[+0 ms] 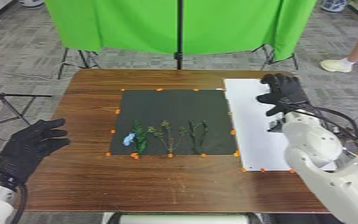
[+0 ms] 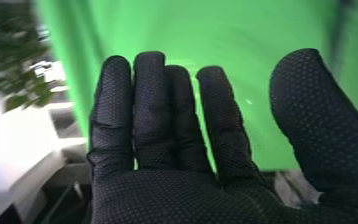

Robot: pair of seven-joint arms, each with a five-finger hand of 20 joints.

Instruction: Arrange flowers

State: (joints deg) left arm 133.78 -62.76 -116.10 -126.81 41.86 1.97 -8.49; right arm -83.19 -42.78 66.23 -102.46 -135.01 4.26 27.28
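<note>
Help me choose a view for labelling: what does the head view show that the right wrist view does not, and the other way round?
Head view: the blue flower and green stems on the black mat, the white board beside it, orange dots, the table and the left hand.

Right wrist view: green leaves in the background, blurred.

Both: the right hand and the green curtain beyond it.
</note>
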